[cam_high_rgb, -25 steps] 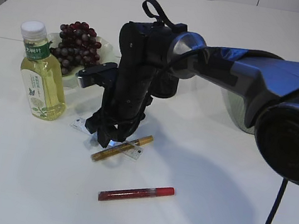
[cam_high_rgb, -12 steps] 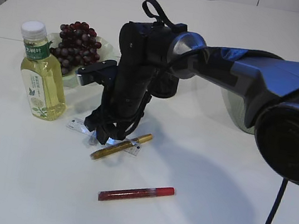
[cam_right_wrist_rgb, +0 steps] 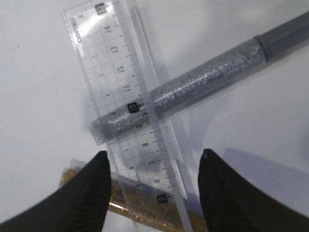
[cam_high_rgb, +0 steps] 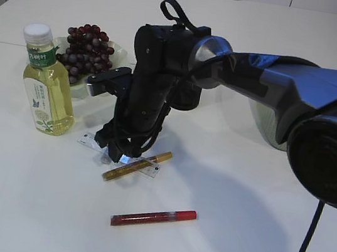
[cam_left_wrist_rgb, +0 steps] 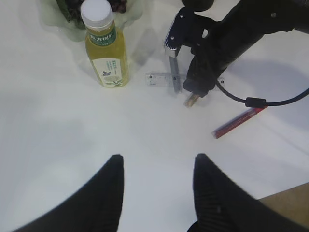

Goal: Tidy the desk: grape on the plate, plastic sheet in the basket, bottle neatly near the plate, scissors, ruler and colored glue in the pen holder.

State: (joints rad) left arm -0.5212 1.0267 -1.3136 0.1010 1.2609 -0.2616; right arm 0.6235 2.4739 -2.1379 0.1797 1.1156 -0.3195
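My right gripper hangs open just above the table, its fingers on either side of the clear ruler. The ruler lies across a silver glue pen and over a gold glue pen. A red glue pen lies nearer the front. The bottle stands upright beside the plate, which holds the grape. My left gripper is open and empty over bare table. The black pen holder is mostly hidden behind the right arm. Scissors and plastic sheet are out of view.
The basket shows partly behind the right arm at the right. The right arm's cable trails above the red glue pen. The table's front edge shows at the lower right of the left wrist view.
My right gripper has shifted very slightly to the left over the ruler. The pens, the bottle and the left gripper have not moved.
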